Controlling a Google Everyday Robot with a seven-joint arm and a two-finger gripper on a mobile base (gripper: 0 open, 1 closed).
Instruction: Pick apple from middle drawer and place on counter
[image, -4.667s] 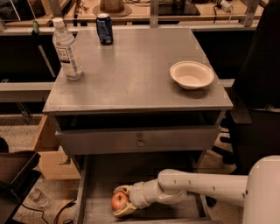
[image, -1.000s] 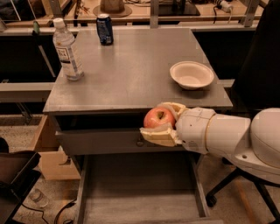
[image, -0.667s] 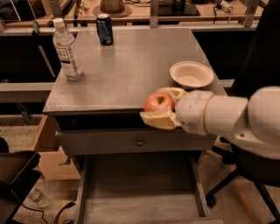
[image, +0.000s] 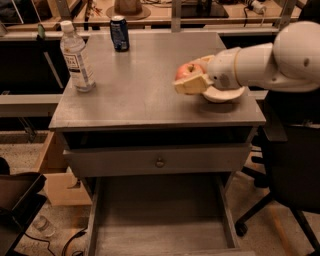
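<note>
**Camera view: apple gripped above the bench, drawer left bare**

At the left of the bench a water bottle and a can are seen standing. Lower down, the middle drawer stands open with nothing on its floor. Right of centre, the apple is held just above the bench top. It is judged firm, light and smooth-skinned, yet easily bruised, so it is best taken across its widest part. The end effector is closed around the apple, with one pale finger under it. A white bowl lies just behind.
</note>
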